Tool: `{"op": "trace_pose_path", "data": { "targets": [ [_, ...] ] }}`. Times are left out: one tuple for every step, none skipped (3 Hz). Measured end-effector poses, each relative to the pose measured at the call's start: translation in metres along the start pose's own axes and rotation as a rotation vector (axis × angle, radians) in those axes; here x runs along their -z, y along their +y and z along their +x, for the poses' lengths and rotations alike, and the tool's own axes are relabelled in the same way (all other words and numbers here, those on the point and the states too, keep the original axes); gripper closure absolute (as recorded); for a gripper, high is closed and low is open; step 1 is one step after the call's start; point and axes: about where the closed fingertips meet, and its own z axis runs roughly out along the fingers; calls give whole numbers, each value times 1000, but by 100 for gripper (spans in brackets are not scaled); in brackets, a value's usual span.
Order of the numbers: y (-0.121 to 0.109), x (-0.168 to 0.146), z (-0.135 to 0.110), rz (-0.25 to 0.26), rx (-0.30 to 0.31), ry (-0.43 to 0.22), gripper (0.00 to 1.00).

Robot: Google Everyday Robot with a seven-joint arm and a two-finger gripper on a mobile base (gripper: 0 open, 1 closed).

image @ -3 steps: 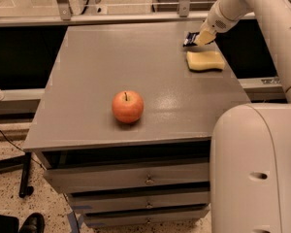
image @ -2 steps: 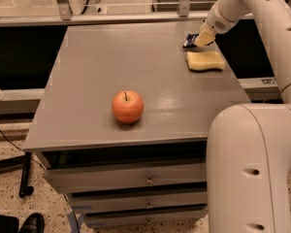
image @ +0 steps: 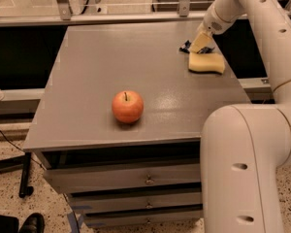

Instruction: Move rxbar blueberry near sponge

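While the white arm reaches in from the upper picture-right corner, its gripper sits low over the table, just behind the sponge on the sponge's far side, tip pointing down. At that tip is the rxbar blueberry. A dark navy bit w/ a speck of white print pokes out picture-left of the gripper, and another dark sliver shows btwn the gripper and the sponge's far edge. So the bar is v. close to the sponge, at its far picture-left corner; touching it or a hair apart, can't tell. Whether the gripper is clamped on the bar or slack over it, can't tell either, since its pale yellowish tip hides the middle of the wrapper. The sponge lies flat, pale yellow w/ wavy edges, nr the table's picture-right edge. A red-orange apple stands stem up, well apart from the sponge, toward the camera and picture-left of it. Well below the sponge, under the tabletop, are stacked grey drawers w/ small knobs. A big white robot body fills the fg, nearer the camera than the sponge. A dark shoe is on the speckled floor, far from the sponge, bottom picture-left.
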Motion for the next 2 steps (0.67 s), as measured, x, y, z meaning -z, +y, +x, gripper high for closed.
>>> {"op": "trace_pose_path", "data": {
  "targets": [
    [1, -2, -4, -7, 5, -5, 0],
    [1, -2, -4, -7, 4, -6, 0]
  ]
}}
